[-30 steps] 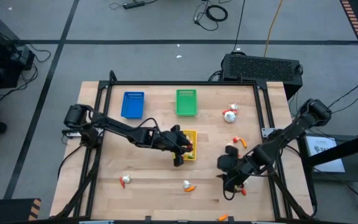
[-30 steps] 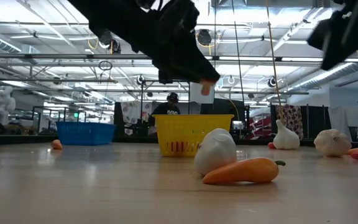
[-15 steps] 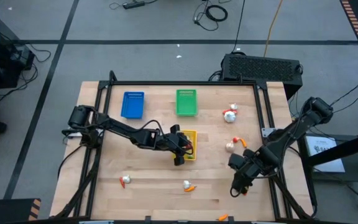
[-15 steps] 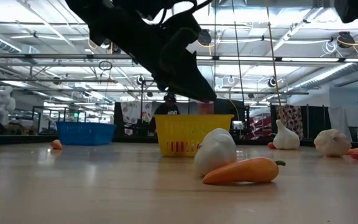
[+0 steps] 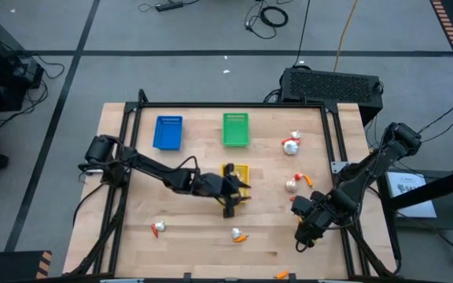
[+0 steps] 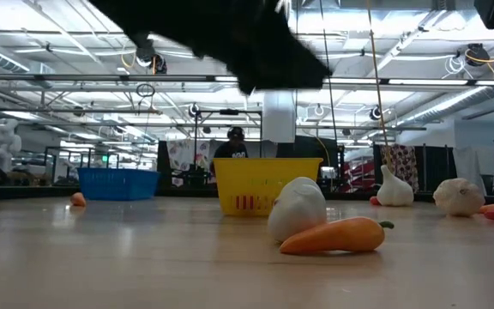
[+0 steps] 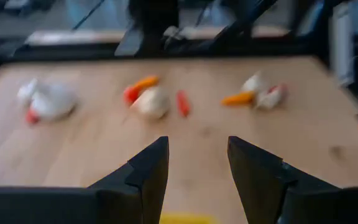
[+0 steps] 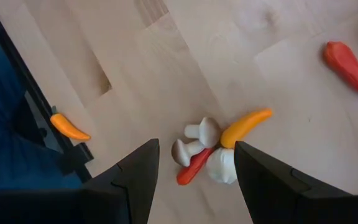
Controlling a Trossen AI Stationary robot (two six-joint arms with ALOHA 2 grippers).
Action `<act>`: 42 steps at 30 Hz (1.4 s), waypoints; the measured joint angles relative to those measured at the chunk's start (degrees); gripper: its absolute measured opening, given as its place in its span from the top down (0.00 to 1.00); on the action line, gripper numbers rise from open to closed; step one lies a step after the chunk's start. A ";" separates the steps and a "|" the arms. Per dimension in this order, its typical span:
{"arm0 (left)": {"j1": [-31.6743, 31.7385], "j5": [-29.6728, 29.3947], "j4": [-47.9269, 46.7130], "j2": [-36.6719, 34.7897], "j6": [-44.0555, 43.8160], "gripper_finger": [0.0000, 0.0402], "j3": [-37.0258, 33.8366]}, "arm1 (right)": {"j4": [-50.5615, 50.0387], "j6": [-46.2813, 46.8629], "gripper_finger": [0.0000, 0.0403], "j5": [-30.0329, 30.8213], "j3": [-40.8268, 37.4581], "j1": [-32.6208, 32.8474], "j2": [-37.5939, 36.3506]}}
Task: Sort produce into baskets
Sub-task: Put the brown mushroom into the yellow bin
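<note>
Produce: small toy pieces scattered over the wooden surface [image 5: 187,216]. A white bulb [image 5: 291,145] lies near the far right side; another white bulb with an orange piece [image 5: 292,184] sits nearer the middle right. A white bulb and orange carrot [image 6: 337,235] lie touching at the near edge, and one more bulb [image 5: 158,228] lies near left.
Cluster under right arm: white mushroom-like pieces, a red piece and an orange pepper [image 8: 244,126] touching each other; a red carrot [image 8: 351,69] well apart.
Baskets: blue basket [image 5: 168,132] and green basket [image 5: 236,129] side by side at the far edge; yellow basket [image 5: 241,174] mid-surface, partly hidden by the left arm.
Left gripper [image 7: 196,168]: fingers apart, nothing between them, above the yellow basket's near side.
Right gripper [image 8: 195,165]: fingers apart, nothing held, poised over the cluster at the near right.
</note>
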 joint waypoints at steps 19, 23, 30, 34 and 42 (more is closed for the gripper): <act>-3.92 11.71 -8.95 35.73 11.81 0.57 46.50 | -0.70 16.86 0.51 -2.99 -0.04 12.00 0.02; -2.44 15.61 -11.10 41.91 11.64 0.57 54.14 | -0.85 21.61 0.51 -2.82 -0.04 15.64 0.02; -1.54 18.08 -11.45 49.12 11.41 0.57 64.17 | -4.37 26.77 0.51 -2.33 -0.04 19.52 0.04; -1.51 18.00 -14.51 51.70 11.32 0.57 68.38 | -5.58 27.99 0.51 -2.23 -0.04 20.24 0.03; -0.81 17.70 -17.35 54.15 12.28 0.57 71.85 | -6.11 27.99 0.51 -0.88 -0.04 20.17 0.04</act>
